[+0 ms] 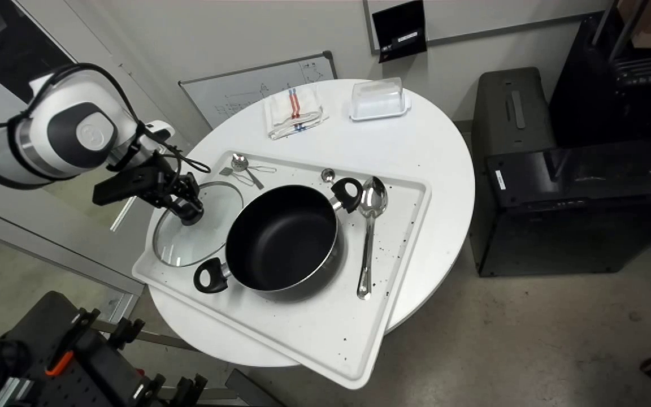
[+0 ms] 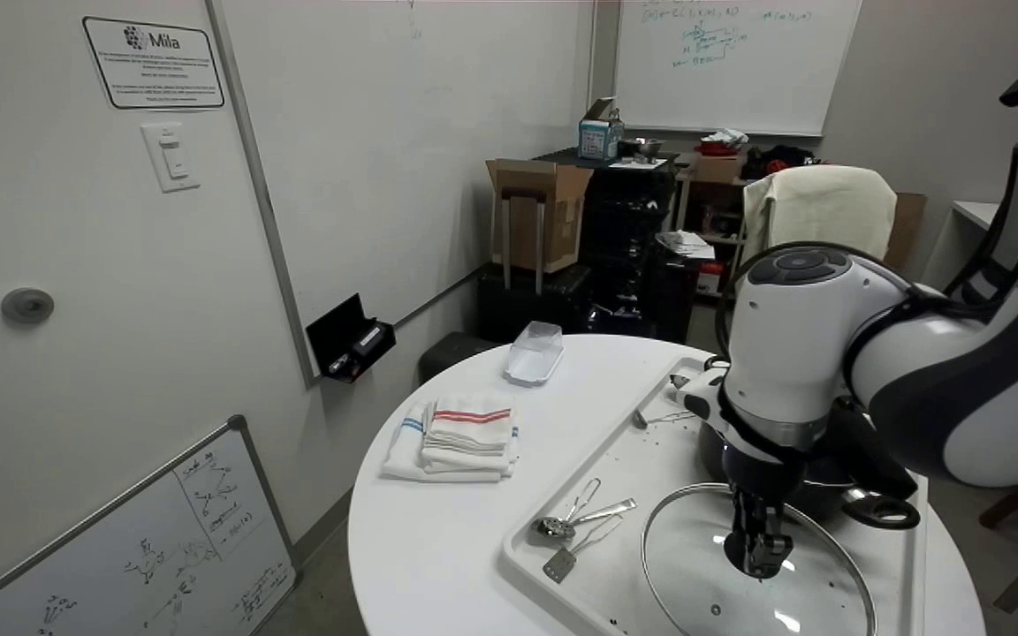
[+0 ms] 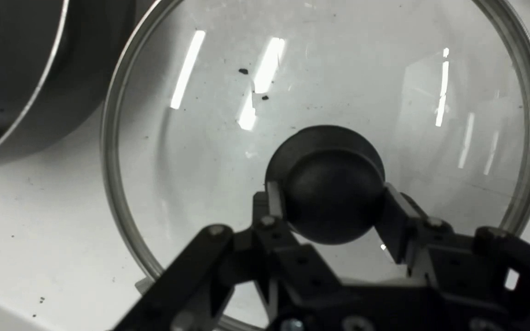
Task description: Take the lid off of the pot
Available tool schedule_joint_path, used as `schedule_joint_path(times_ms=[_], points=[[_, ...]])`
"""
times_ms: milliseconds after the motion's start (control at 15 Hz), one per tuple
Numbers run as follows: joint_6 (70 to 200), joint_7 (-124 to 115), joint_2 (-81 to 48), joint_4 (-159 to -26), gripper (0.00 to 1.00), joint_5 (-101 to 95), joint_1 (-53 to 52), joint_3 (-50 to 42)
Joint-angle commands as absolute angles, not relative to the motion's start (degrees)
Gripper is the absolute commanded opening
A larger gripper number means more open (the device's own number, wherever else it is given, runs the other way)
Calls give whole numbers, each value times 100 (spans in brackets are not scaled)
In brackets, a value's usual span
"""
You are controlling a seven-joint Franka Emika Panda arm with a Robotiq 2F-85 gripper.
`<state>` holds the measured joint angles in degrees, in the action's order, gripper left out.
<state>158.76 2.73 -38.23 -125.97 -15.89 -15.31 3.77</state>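
Observation:
The pot (image 1: 283,237) is wide and black and stands uncovered on the tray, with a loop handle on each side. In an exterior view the pot (image 2: 711,452) is mostly hidden behind my arm. The clear glass lid (image 1: 215,234) lies on or just above the tray beside the pot; it also shows in an exterior view (image 2: 695,556) and fills the wrist view (image 3: 200,151). My gripper (image 3: 331,193) has a finger on each side of the lid's black knob (image 3: 334,202), and both fingers appear to touch it. The gripper also shows in both exterior views (image 1: 190,212) (image 2: 758,549).
The white tray (image 1: 303,345) overhangs the round white table (image 1: 444,164) at the front. A large spoon (image 1: 368,243), a small spoon (image 1: 328,174) and several small utensils (image 1: 243,167) lie on it. Folded towels (image 1: 294,110) and a clear-covered butter dish (image 1: 379,99) stand behind.

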Motion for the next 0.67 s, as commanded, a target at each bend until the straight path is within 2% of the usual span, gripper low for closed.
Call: schedule_joint_path(times_ms=[0,600], points=[[16047,398,-4335,-12148,25,-1677,-1554,232],[16147,466,-4966,-11681,25,-1670,-1603,74]])
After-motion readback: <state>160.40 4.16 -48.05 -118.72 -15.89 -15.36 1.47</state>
